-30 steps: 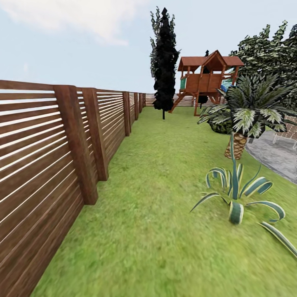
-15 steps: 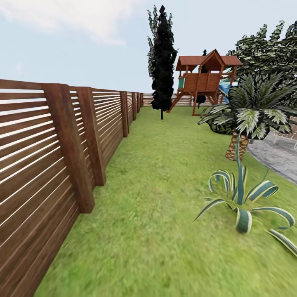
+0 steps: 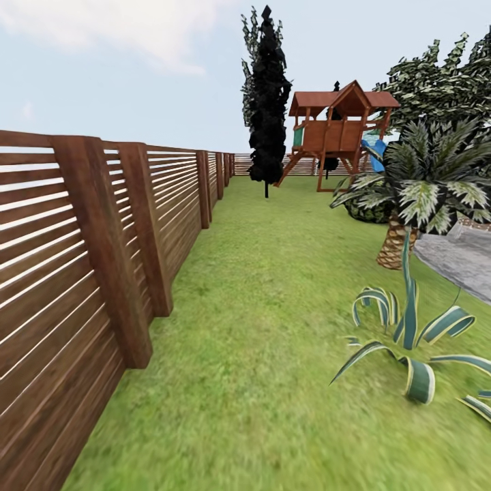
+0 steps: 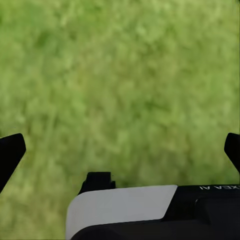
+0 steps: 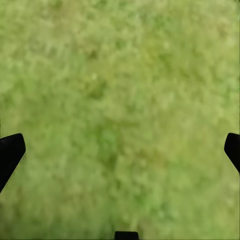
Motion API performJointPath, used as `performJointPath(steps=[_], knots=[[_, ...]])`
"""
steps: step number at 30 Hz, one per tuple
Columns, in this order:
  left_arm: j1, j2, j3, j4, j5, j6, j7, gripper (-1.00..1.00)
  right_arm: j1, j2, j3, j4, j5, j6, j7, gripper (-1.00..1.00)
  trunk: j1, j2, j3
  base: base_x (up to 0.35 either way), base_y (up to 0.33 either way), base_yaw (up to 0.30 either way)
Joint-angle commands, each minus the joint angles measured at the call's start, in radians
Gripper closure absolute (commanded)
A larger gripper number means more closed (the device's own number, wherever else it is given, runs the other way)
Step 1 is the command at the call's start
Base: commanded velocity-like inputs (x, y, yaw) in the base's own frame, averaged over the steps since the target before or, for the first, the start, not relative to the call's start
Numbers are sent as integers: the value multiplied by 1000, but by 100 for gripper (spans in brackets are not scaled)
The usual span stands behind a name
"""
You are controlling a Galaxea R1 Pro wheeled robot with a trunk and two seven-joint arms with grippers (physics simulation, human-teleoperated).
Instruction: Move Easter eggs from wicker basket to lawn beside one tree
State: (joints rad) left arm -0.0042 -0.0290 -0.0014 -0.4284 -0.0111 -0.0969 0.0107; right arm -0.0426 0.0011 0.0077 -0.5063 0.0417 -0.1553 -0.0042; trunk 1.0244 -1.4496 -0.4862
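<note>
Since a second ago our head camera has rolled forward and swung a little: the fence posts sit further left in the picture and the striped agave has slid right and lower, though nothing in the garden itself has moved. We look down a long strip of lawn [image 3: 273, 286] with the brown slatted fence [image 3: 82, 259] running along its left side to the far end. A narrow dark cypress [image 3: 267, 102] stands at the far end, just left of the wooden playset [image 3: 337, 129] with its red-brown roof. To the right, a short palm [image 3: 409, 198] with a scaly trunk stands at the edge of the grey paving [image 3: 464, 262], and the variegated agave [image 3: 409, 341] grows on the grass in front of it.

From the left wrist view, our left gripper [image 4: 120, 150] hangs over blurred grass (white and black housing below), fingertips spread wide to either edge, nothing between them. Our right gripper [image 5: 120, 150] is likewise spread wide and empty above the grass.
</note>
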Motion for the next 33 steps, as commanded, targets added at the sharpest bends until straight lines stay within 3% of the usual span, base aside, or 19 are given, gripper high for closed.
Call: performJointPath(steps=[1, 33], knots=[[0, 0, 0, 0, -1, -3, 1, -100, 0, 0, 0, 0, 4, -3, 0, -100, 1, 0, -1, 335, 99, -6], [0, 0, 0, 0, -1, -3, 1, -100, -1, 0, 1, -1, 4, -3, -1, -100, 1, 0, -1, 335, 65, -47]])
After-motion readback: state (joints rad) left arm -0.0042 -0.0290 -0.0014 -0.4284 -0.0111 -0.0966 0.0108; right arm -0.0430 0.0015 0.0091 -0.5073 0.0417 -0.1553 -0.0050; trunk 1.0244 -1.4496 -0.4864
